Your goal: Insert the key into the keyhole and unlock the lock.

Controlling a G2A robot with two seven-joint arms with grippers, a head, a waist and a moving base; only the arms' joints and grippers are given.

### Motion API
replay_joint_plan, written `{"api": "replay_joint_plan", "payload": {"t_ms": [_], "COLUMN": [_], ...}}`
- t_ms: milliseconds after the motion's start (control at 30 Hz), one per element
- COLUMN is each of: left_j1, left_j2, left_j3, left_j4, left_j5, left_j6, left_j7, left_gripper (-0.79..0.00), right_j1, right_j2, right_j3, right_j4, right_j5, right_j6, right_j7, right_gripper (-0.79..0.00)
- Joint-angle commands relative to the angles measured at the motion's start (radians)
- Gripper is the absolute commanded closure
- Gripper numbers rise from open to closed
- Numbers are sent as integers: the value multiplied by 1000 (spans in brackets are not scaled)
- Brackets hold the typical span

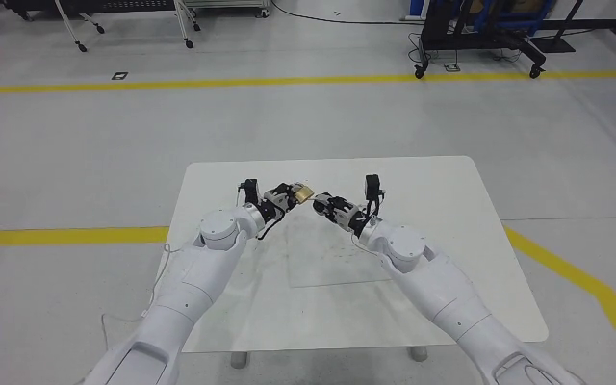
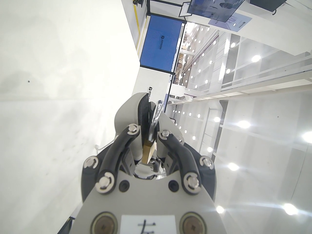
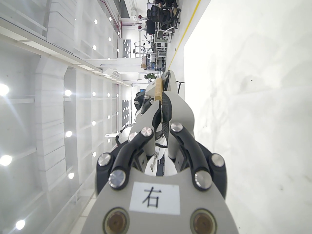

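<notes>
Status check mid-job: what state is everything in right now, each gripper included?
lock: lifted off the table, held by the left gripper; locked or unlocked, cannot tell.
left gripper: shut on the lock.
right gripper: fingers shut, tips right at the lock's brass body.
key: cannot tell whether it is inserted.
</notes>
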Motion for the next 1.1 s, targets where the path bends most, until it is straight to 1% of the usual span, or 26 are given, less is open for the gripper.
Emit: {"api": "replay_joint_plan", "payload": {"t_ms": [0,233,433,533,667,767,1000,1067], "left_j1": [0,2,2,2,0,5,5,17], "left_j2": [-1,-4,-4,-2,1,0,0,-1], "left_j3": [0,-6,-20,-37,-53,-65,-65,-65], "left_j4": [-1,-3,-3,-2,2,-2,-2,-14], "left_j5": [2,7,9,1,0,-37,-37,-38], "left_j6": [10,19,18,19,22,28,28,23], "left_j7": [7,8,12,11,1,-26,-26,-19], "left_gripper": [0,0,0,0,0,0,0,0], "right_j1": [1,0,-7,-21,-61,-61,-61,-69], "right_j2": [-3,-12,-13,-5,16,16,16,14], "right_j3": [-4,-4,24,60,139,139,139,137], "right_j4": [0,5,9,5,-27,-27,-27,-35], "right_j5": [-7,-21,-12,0,4,4,4,21], "right_j6": [8,10,-16,-51,-122,-122,-122,-122], "right_j7": [7,22,43,82,143,143,143,145], "right_gripper": [0,0,0,0,0,0,0,0]}}
